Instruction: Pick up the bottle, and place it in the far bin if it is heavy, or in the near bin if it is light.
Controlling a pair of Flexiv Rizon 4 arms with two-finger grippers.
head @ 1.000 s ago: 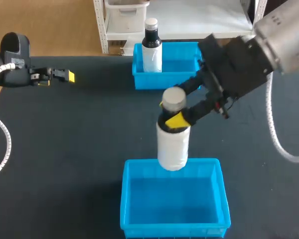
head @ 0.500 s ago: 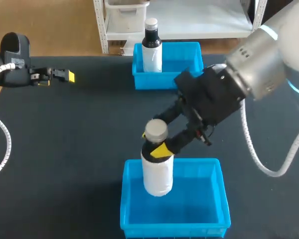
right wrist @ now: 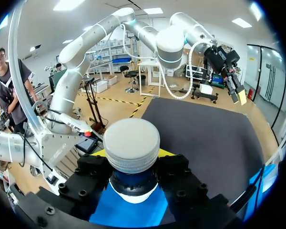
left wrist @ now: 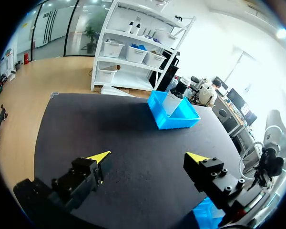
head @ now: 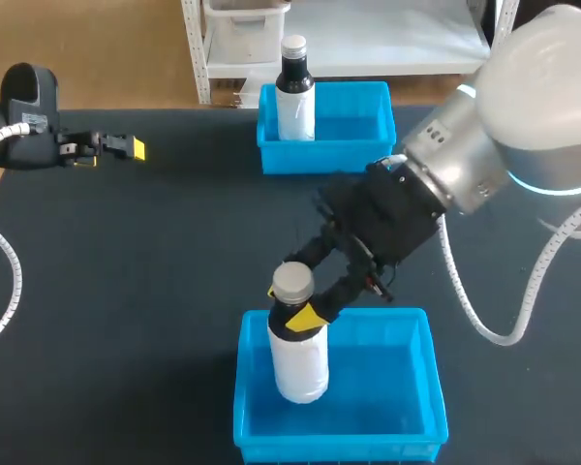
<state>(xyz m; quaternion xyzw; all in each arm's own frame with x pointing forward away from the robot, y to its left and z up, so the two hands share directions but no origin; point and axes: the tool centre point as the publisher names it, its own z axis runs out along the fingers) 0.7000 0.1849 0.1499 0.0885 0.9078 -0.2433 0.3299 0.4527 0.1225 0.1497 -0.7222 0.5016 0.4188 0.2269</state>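
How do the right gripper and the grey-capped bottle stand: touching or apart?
Touching. The right wrist view shows the right gripper clamping the bottle at its neck, a finger pressed against it on each side.

My left gripper (left wrist: pixel 148 156) hangs above the dark table (left wrist: pixel 109 121), its yellow-tipped fingers (left wrist: pixel 101 157) spread wide apart. Well ahead of it sits the blue far bin (left wrist: pixel 168 122), with a white-capped bottle (left wrist: pixel 174 101) standing inside. A corner of the near bin (left wrist: pixel 206 215) shows beside one finger.
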